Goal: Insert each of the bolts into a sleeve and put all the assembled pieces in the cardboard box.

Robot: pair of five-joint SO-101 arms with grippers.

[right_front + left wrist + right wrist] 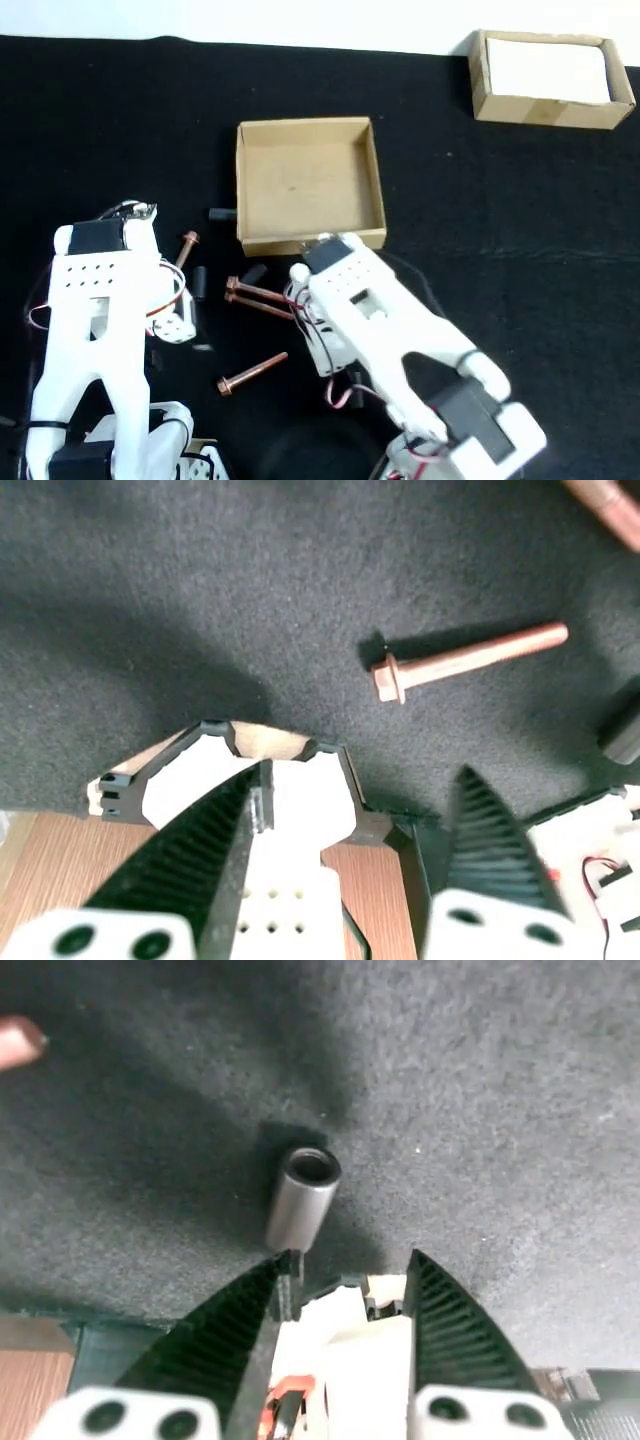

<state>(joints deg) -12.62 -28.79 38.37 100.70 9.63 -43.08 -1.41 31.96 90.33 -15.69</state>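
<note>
Right end effector first: jaws spread, gripping nothing. Just past 1 fingertip, a short dark-grey metal sleeve, lying on its side on the black-clothed counter, open bore at the end away from the tips, off to that finger's side rather than in the gap. From above, right arm stretched out low from the near-right corner, wrist end just short of the near wall of the open brown cardboard box. Right beside that wrist, a pair of bolts lying close together, roughly parallel.

Now the left end effector: spread wide too, nothing between the ridged black fingers. Out beyond the tips, a copper-coloured flanged bolt flat on the cloth, apart from both fingers. From above, left arm reared up at the near-left, upper link rising over its base. Close by its top end, a stray bolt; between the 2 arms, a lone bolt; a black sleeve on the cloth between the left arm and the pair.
</note>
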